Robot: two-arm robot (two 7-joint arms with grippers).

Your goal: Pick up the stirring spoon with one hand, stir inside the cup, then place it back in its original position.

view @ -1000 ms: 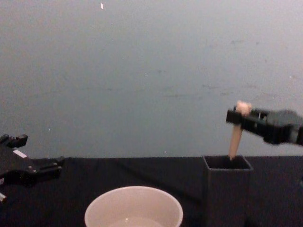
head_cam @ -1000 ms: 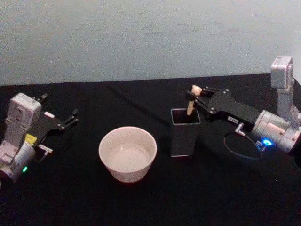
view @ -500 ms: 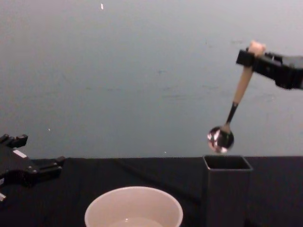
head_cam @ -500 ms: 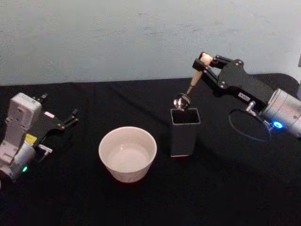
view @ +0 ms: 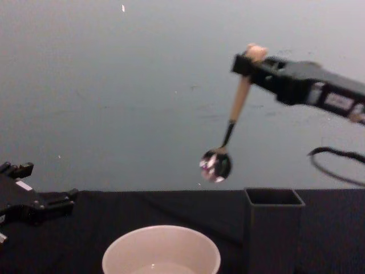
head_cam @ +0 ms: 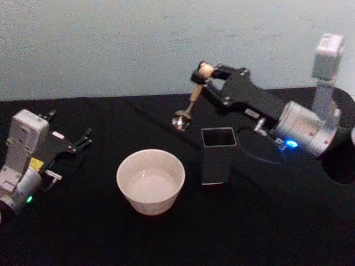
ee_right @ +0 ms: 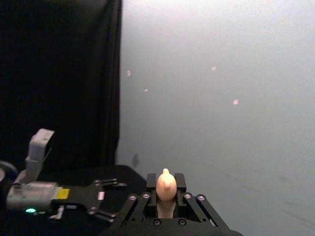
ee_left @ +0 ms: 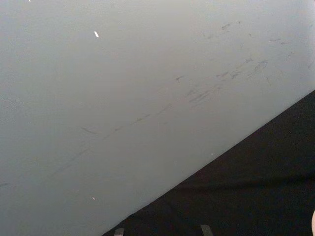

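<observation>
The black table [head_cam: 266,233] fills the lower half of the head view. The right gripper [head_cam: 204,75] reaches in from the right edge to upper centre, high above the table. The left gripper [head_cam: 69,127] sits parked at the left edge, fingers apart and empty.

The cup [head_cam: 138,202] stands just left of centre, and the holder [head_cam: 217,163] stands just to its right, apart from it and with nothing in it.

The right gripper is clamped on the bear-head end of the spoon [view: 237,108]. The spoon hangs tilted in the air, clear of the holder. In the chest view its bowl is above the gap between cup and holder.

This looks like the carry from holder to cup, with no stirring begun. The next move calls for shifting the spoon leftward over the cup's mouth. It should then come down inside the rim without knocking it.
</observation>
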